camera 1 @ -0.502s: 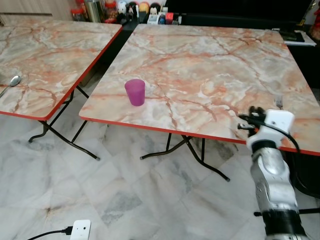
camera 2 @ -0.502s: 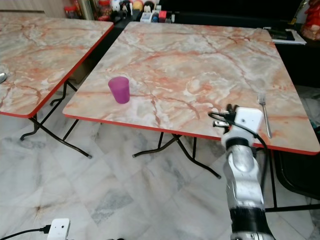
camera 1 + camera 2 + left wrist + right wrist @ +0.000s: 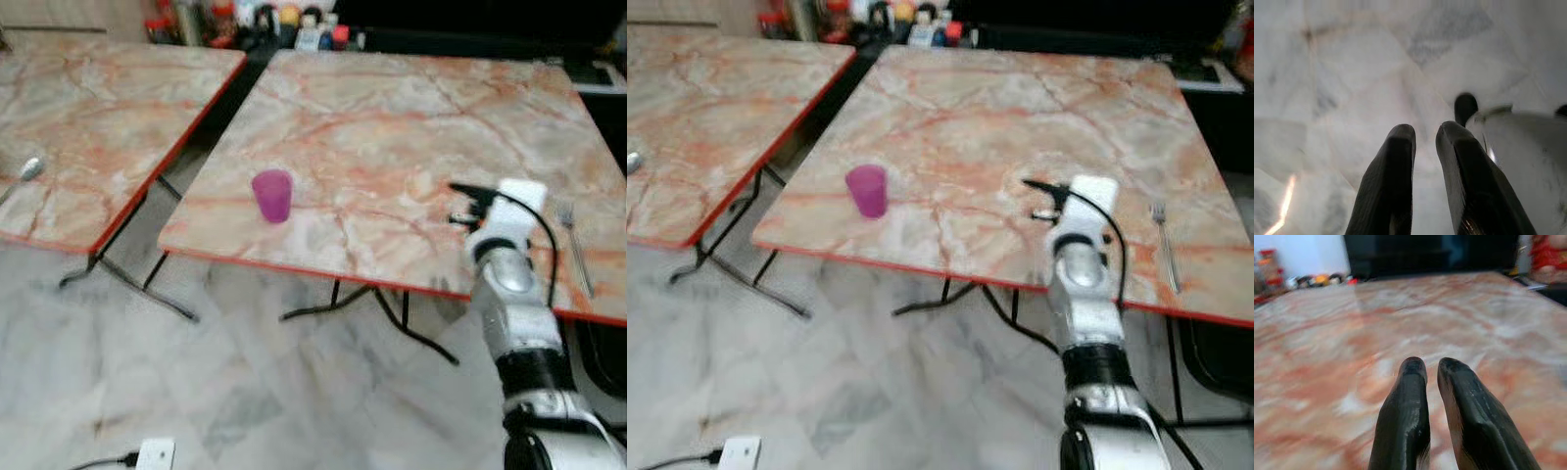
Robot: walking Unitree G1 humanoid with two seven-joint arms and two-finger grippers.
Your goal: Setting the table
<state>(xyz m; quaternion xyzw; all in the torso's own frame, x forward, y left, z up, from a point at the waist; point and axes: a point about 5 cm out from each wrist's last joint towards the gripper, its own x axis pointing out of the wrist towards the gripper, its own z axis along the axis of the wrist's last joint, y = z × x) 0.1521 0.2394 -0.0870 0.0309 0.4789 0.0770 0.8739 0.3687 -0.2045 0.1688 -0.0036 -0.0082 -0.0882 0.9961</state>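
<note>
Setting-the-table job, barely begun by the look of it: purple cup upright near the front edge of the right-hand bench, fork flat near that bench's right front corner, well apart from the cup. Right gripper raised over the bench front, between cup and fork, nearer the fork; jaws nearly closed, a thin gap between the tips, nothing held. Left gripper hanging low over the marble floor, jaws likewise almost together and empty. Spoon lying on the neighbouring bench, away to the cup's left.

Risks, as judged:
- Cup close to the red rim; a sideways sweep of the right arm toward it liable to tip it or push it off.
- Fork thin and flat on smooth marble; closed tips apt to skid it toward the edge rather than lift it, so opening first needed.
- Cable looping off the right wrist, likely to drag across the bench top.

Hard to make out: head views soft with motion blur; jars and bottles behind the bench mere coloured blobs; a pale rounded shape beside the left jaws unidentifiable; white housing with a cable on the left gripper cut off at the frame edge.
</note>
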